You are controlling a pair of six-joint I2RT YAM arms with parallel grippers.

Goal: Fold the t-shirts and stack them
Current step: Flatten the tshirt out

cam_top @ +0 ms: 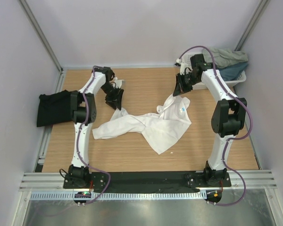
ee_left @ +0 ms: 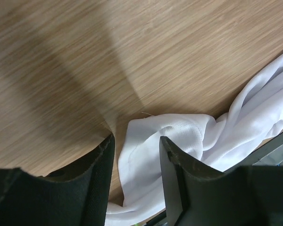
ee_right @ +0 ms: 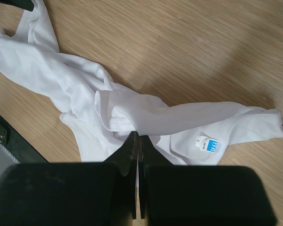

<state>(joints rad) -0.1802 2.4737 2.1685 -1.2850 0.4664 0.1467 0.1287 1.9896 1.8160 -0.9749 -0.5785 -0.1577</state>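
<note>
left gripper [ee_left: 137, 143] straddles a corner of the crumpled white t-shirt [ee_left: 188, 134], mid-table in the overhead view, jaws part open, likely ready to pinch and spread it; right gripper [ee_right: 137, 139] is closed and holds up its upper-right edge.

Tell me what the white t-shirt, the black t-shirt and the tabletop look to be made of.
The white t-shirt: thin, soft matte knit, probably cotton; it bunches into loose twists and folds. The black t-shirt: matte cloth too, no shine; weave too small to tell. The tabletop: pale wood-grain surface with slight sheen, possibly laminate rather than solid wood.
</note>
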